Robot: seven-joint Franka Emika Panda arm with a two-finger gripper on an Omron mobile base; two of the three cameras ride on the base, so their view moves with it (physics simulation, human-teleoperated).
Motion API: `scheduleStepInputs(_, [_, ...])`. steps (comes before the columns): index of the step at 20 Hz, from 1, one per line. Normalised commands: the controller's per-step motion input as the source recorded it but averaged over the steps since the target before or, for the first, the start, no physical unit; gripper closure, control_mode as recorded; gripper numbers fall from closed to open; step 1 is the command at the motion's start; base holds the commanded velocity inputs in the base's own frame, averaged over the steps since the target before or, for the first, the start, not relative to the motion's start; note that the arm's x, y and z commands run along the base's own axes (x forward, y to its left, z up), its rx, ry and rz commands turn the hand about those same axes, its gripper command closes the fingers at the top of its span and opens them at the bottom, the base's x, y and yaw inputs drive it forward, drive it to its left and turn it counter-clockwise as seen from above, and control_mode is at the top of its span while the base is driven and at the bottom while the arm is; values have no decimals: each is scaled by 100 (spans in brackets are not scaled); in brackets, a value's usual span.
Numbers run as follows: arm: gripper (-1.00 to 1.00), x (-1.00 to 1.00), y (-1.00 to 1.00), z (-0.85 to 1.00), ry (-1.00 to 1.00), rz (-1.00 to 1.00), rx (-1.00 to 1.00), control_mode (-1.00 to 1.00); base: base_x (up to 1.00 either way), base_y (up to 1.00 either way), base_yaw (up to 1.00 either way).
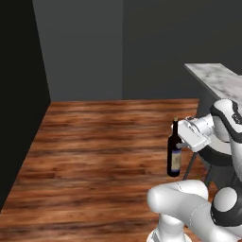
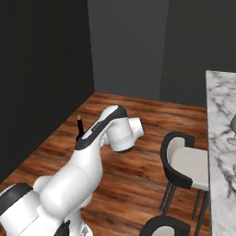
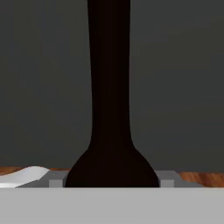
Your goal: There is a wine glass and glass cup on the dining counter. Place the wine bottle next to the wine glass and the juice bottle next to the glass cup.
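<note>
My gripper (image 1: 178, 142) is shut on the wine bottle (image 1: 174, 155), a tall dark bottle with a pale label, held upright in the air over the wooden floor. In the hand view its black neck (image 3: 109, 87) rises straight up between the fingertips (image 3: 168, 178). From the right base view the arm hides the bottle except for the top of its neck (image 2: 79, 124). The dining counter (image 1: 218, 80), white marble with grey veins, lies to the right (image 2: 220, 106). A clear stemmed shape at the frame's right edge looks like the wine glass (image 2: 232, 131). The glass cup and the juice bottle are out of view.
A dark-framed stool with a pale seat (image 2: 185, 162) stands against the counter, and part of another (image 2: 166, 227) shows below it. Wooden floor (image 1: 99, 137) stretches to the left, bounded by dark grey walls (image 1: 80, 47).
</note>
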Motion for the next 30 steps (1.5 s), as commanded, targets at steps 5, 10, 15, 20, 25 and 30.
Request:
scheduleStepInputs(5, [100, 0, 0, 0, 0, 0, 0, 100, 69, 2, -33])
scheduleStepInputs(10, [100, 0, 0, 0, 0, 0, 0, 100, 60, 12, -45])
scheduleStepInputs(15, [100, 0, 0, 0, 0, 0, 0, 100, 49, 16, -58])
scheduleStepInputs(20, [100, 0, 0, 0, 0, 0, 0, 100, 38, 18, -69])
scheduleStepInputs(25, [100, 0, 0, 0, 0, 0, 0, 100, 35, 12, -71])
scheduleStepInputs(30, [100, 0, 0, 0, 0, 0, 0, 100, 33, 2, -64])
